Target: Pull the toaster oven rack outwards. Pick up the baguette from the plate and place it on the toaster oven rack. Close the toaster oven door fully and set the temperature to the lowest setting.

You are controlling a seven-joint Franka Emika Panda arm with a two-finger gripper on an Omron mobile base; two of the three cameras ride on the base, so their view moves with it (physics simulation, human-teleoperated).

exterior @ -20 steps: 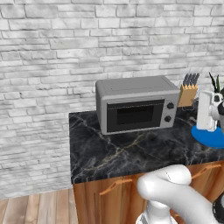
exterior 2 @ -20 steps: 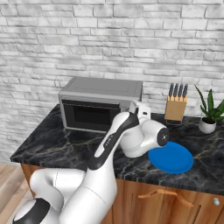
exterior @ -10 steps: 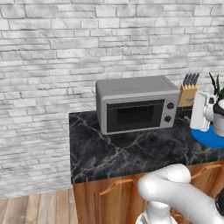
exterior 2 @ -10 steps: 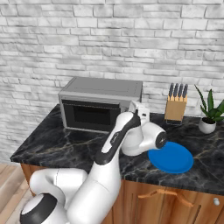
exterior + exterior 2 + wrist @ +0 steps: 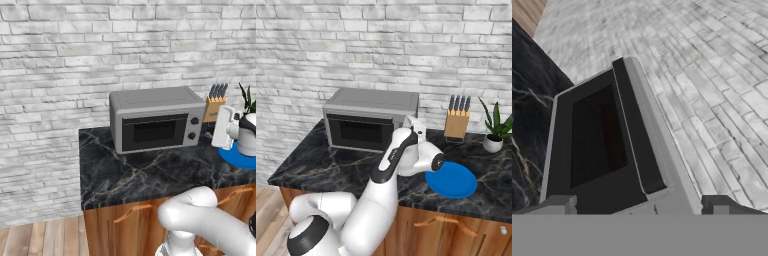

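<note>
Grey sheet metal, dark glass: the toaster oven (image 5: pixel 156 120) sits on the black marbled desk (image 5: pixel 140 175) against the brick wall (image 5: pixel 75 50), its door (image 5: pixel 152 131) apparently shut, since the window stands flush with the front in both base views. No rack is visible; presumably it lies inside behind the glass. Two dark knobs (image 5: pixel 193 128) on the right panel.

Blue plate (image 5: pixel 451 179) lies on the desk to the right of the oven, near the front edge. No baguette can be made out on it from the right base view; part of the plate is hidden by the arm.

The gripper (image 5: pixel 639 205) hovers just off the oven's right end, between oven and plate, looking across the oven's front door and top. Fingertips (image 5: pixel 558 204) stand wide apart with nothing between them.

Handling judgement: the door is a rigid hinged panel, likely light, and must come down before the rack can be reached. A dark handle bar runs along the door's top edge; take that rather than the glass. The rack is stiff thin wire, should slide with little force; pinch one front bar near the middle so it pulls straight and does not skew. The baguette is light with a crushable crust: grip across its middle, gently.

Knife block (image 5: pixel 456 120) and potted plant (image 5: pixel 495 134) stand at the back right, well apart from the work.
</note>
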